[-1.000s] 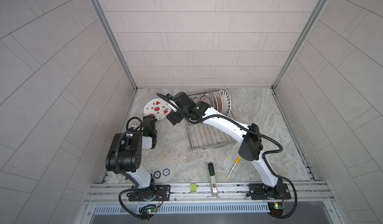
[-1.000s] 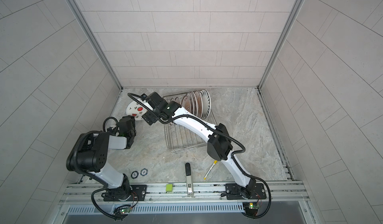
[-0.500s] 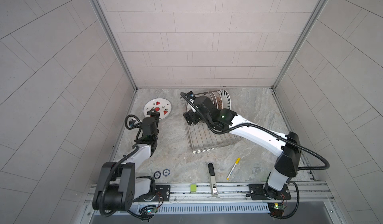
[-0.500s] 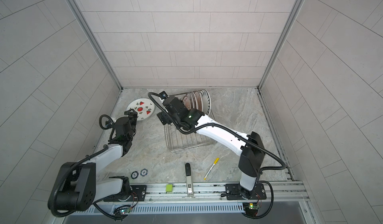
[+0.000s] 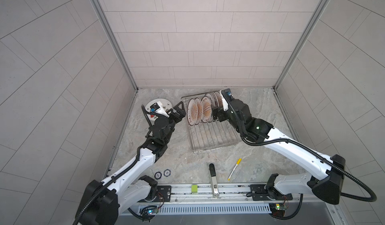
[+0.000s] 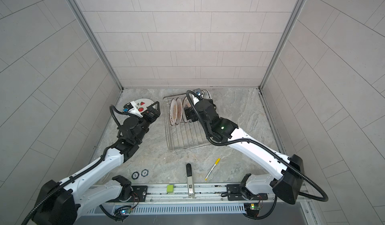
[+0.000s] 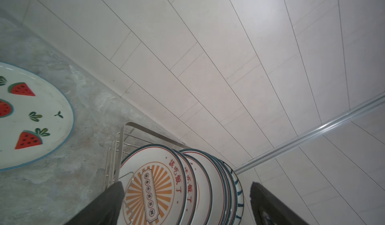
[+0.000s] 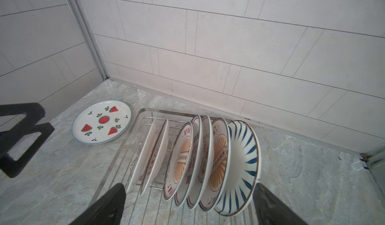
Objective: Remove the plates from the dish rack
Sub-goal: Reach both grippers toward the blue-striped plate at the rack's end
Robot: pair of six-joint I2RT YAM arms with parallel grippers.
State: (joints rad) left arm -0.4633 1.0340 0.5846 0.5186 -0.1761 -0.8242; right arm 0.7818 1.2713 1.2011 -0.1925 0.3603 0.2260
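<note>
Tabletop [image 5: 260, 109] now bears one melon plate [image 8: 102, 122] — R pincer [image 8: 188, 190], wide, has swung back to rack [image 8: 127, 138]. L pincer [image 7: 186, 184] wide too; other plates [image 8: 183, 157] still racked.

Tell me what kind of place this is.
Most likely a robot test cell staged as a kitchen corner: plain tiled walls box in a stone-look tabletop, a mounting rail carries two arms, and a dish rack holds plates.

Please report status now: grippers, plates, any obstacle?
Left gripper and right gripper open, empty. Plates upright in rack; one plate flat on table. Nothing in the way.
</note>
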